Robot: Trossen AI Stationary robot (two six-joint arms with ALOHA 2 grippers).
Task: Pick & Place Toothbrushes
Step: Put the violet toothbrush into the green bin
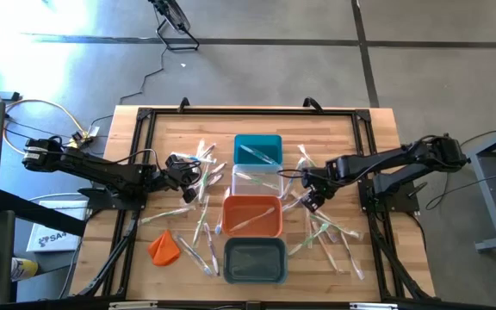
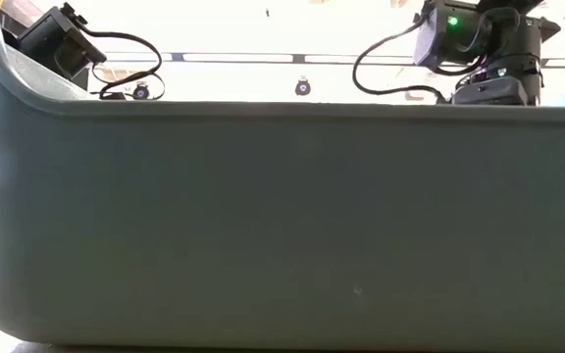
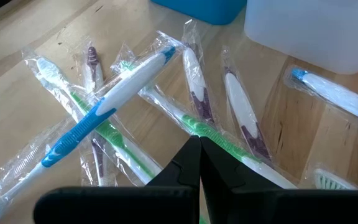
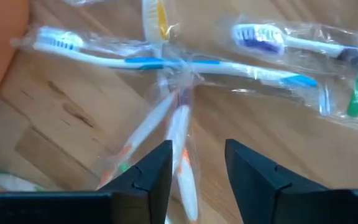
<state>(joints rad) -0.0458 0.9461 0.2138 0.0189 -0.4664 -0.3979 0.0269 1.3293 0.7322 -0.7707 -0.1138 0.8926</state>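
Note:
Several toothbrushes in clear wrappers lie flat on the wooden table, one group left of the bins (image 1: pixel 201 202) and one right of them (image 1: pixel 327 228). My left gripper (image 1: pixel 193 182) hangs shut over the left group, its tips (image 3: pixel 199 146) above a green-and-white toothbrush (image 3: pixel 213 134) and beside a blue-and-white one (image 3: pixel 114 99); nothing is between its fingers. My right gripper (image 1: pixel 311 200) points down over the right group and is open (image 4: pixel 197 158). A white-and-orange toothbrush (image 4: pixel 179 134) lies on the table below the gap between its fingers. In the low view a grey bin wall hides the table.
Four bins stand in a column mid-table: teal (image 1: pixel 269 139) farthest, then clear (image 1: pixel 239 191), orange (image 1: pixel 235 207) and grey (image 1: pixel 254 274) nearest; the grey wall (image 2: pixel 282 226) fills the low view. The teal and orange bins hold toothbrushes. An orange lump (image 1: pixel 164 247) lies near left.

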